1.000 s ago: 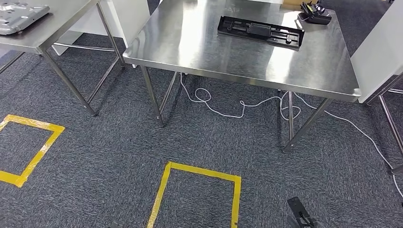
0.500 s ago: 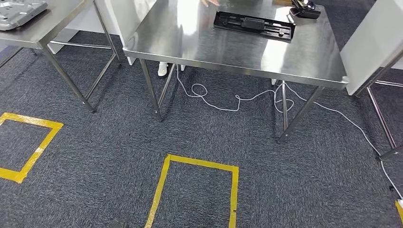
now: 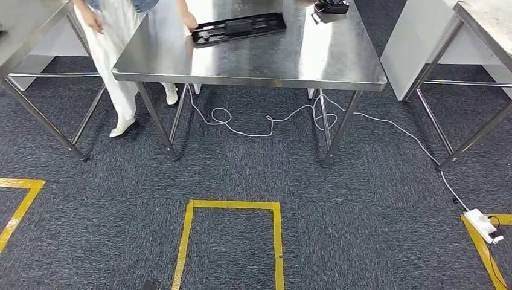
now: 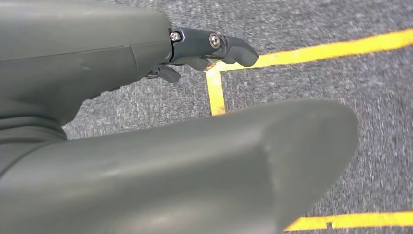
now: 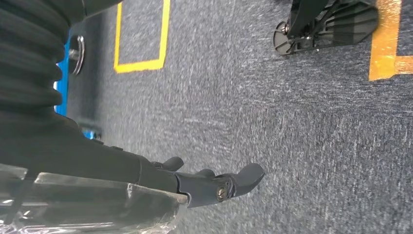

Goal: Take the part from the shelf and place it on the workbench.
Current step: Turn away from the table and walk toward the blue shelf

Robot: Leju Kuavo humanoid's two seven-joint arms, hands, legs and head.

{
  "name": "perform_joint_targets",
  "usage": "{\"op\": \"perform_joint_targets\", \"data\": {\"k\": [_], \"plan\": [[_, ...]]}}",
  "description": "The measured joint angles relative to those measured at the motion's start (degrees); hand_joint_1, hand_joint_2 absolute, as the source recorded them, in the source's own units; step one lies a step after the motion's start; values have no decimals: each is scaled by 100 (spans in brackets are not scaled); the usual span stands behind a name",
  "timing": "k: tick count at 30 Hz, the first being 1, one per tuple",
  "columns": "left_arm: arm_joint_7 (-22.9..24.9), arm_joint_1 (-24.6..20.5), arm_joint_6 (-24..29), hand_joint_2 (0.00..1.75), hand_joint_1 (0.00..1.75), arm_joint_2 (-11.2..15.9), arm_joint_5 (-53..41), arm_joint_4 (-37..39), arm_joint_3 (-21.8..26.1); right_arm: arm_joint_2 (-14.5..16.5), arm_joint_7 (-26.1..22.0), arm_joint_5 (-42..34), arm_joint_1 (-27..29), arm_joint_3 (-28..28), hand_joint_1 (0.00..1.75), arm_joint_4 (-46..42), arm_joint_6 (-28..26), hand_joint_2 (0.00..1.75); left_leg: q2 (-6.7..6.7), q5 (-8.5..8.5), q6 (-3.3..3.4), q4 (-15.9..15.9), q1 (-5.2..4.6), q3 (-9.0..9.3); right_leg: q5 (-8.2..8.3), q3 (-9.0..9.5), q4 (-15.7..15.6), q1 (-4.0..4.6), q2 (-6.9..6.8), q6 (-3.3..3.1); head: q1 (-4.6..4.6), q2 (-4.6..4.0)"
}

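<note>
Left hand [image 4: 160, 122]: dark fingers [image 4: 214, 46] extended, nothing between them and the thumb; hangs above grey carpet [image 3: 374, 199] marked with yellow tape [image 3: 229, 205]. Right hand [image 5: 146, 190]: fingers [image 5: 234, 183] extended, empty. Black part [image 3: 238, 28] lies flat on the steel workbench [image 3: 338, 66]; a person's hand [image 3: 191, 23] touches its end; white cable [image 3: 265, 124] trails beneath.

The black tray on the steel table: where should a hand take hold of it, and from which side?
Grip the black tray by its near long edge, coming from the robot's side of the steel table. It lies flat and shallow, and a person's hand is at its left end.
</note>
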Motion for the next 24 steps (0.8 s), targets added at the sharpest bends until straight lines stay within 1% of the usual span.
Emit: {"op": "perform_joint_targets", "data": {"k": [1, 2, 3, 4, 5, 6, 7, 8, 9, 10, 11, 12, 13, 14, 15, 16, 17, 18, 19, 20, 21, 22, 23, 24], "plan": [[40, -8, -6, 0, 0, 6, -2, -1, 0, 18, -10, -8, -4, -12, 0, 0, 9, 175, -50, 8, 23, -120, -13, 59, 24, -27, 2, 0, 49, 31, 4, 0], [78, -13, -11, 0, 0, 9, -3, -1, 0, 30, -17, -15, -4, -22, 0, 2, 19, 175, -11, 22, 36, -139, -30, 59, 53, -58, -3, 4, 99, 75, 3, 0], [108, -15, -14, 0, 0, 3, -5, 1, 0, 36, -19, -21, 0, -31, 0, 5, 31, 175, 61, 53, 61, -162, -32, 52, 77, -97, -5, 6, 142, 115, 0, 0], [130, -21, -16, 0, 0, -3, -7, 2, 0, 42, -20, -27, 6, -37, 0, 10, 43, 175, 128, 94, 93, -195, -26, 45, 70, -146, 29, 10, 105, 141, 5, 0], [138, -27, -17, 0, 0, -9, -8, 3, 0, 49, -20, -31, 9, -42, 0, 16, 53, 175, 198, 136, 128, -228, -15, 29, 2, -227, 139, 19, 4, 150, 17, 0], [143, -28, -19, 0, 0, -15, -8, 4, 0, 50, -20, -34, 6, -44, 0, 21, 57, 175, 276, 173, 153, -258, -1, 8, -140, -358, 377, 23, -130, 142, 36, 0], [148, -27, -20, 0, 0, -16, -8, 4, 0, 58, -20, -37, 0, -46, 0, 23, 61, 175, 356, 195, 168, -266, -2, -19, -335, -522, 725, 1, -274, 131, 50, 0], [152, -17, -17, 0, 0, -16, -8, 4, 0, 62, -20, -39, -7, -48, 0, 24, 63, 175, 442, 208, 174, -265, -3, -50, -537, -703, 1136, -17, -350, 136, 66, 0], [160, -3, -13, 0, 0, -16, -6, 4, 1, 65, -20, -44, -10, -50, 0, 25, 66, 175, 535, 220, 167, -263, -5, -74, -688, -847, 1496, -44, -381, 166, 72, 0], [167, 7, -5, 0, 0, -19, -4, 5, 1, 66, -20, -49, -7, -54, 0, 26, 68, 175, 621, 232, 157, -261, -4, -94, -754, -894, 1682, -71, -398, 217, 73, 0], [173, 15, 3, 0, 0, -23, -1, 5, 1, 66, -22, -54, 1, -58, 0, 27, 70, 175, 702, 242, 143, -259, 1, -108, -728, -810, 1626, -99, -422, 287, 79, 0], [182, 21, 8, 0, 0, -28, 1, 6, 2, 64, -26, -57, 8, -64, 0, 28, 72, 175, 777, 250, 126, -257, 9, -114, -625, -600, 1323, -127, -471, 363, 80, 0], [192, 23, 10, 0, 0, -32, 2, 6, 2, 63, -35, -57, 9, -72, 0, 29, 75, 175, 843, 253, 103, -252, 13, -112, -488, -303, 860, -152, -593, 433, 83, 0], [206, 25, 10, 0, 0, -30, 3, 5, 2, 70, -45, -57, 0, -80, 0, 29, 82, 175, 905, 250, 70, -246, 4, -108, -368, -44, 425, -158, -750, 469, 90, 0], [221, 27, 9, 0, 0, -29, 2, 5, 2, 75, -59, -58, -10, -90, 0, 29, 89, 175, 962, 247, 30, -240, -7, -97, -278, 134, 113, -147, -862, 462, 85, 0], [235, 28, 10, 0, 0, -27, 2, 5, 1, 83, -72, -61, -18, -100, 0, 29, 96, 175, 1014, 243, -9, -233, -23, -85, -230, 205, -46, -129, -937, 427, 79, 0], [247, 29, 14, 0, 0, -27, 1, 5, 1, 89, -84, -66, -21, -111, 0, 31, 103, 175, 1064, 242, -43, -233, -33, -73, -216, 184, -60, -104, -923, 375, 72, 0], [257, 29, 19, 0, 0, -30, 0, 6, 1, 88, -98, -69, -15, -124, 0, 33, 109, 175, 1121, 243, -77, -235, -26, -58, -199, 158, -58, -96, -845, 318, 61, 0], [265, 26, 22, 0, 0, -34, -2, 6, 1, 90, -110, -72, -7, -134, 0, 36, 115, 175, 1117, 219, -110, -217, -6, -59, -182, 148, -58, -128, -782, 268, 55, 0], [272, 25, 22, 0, 0, -36, -6, 6, 1, 90, -125, -73, -1, -142, 0, 38, 121, 175, 1020, 132, -140, -134, 17, -89, -156, 144, -61, -154, -715, 209, 47, 0], [290, 26, 17, 0, 0, -39, -12, 7, 1, 91, -138, -73, 1, -145, 0, 39, 127, 175, 860, -31, -164, 64, 38, -168, -123, 139, -68, -177, -645, 143, 36, 0], [324, 31, 14, 0, 0, -39, -25, 7, 1, 95, -148, -74, -1, -148, 0, 40, 132, 175, 656, -252, -178, 393, 55, -305, -93, 129, -67, -187, -580, 90, 23, 0], [374, 38, 22, 0, 0, -39, -41, 8, 0, 101, -156, -77, -3, -152, 0, 40, 141, 175, 491, -485, -180, 803, 58, -477, -68, 100, -63, -161, -511, 47, 16, 0], [434, 46, 43, 0, 0, -41, -60, 9, 0, 109, -161, -83, -4, -160, 0, 41, 153, 175, 407, -658, -179, 1193, 59, -644, -53, 76, -58, -137, -435, 24, 14, 0]]}}
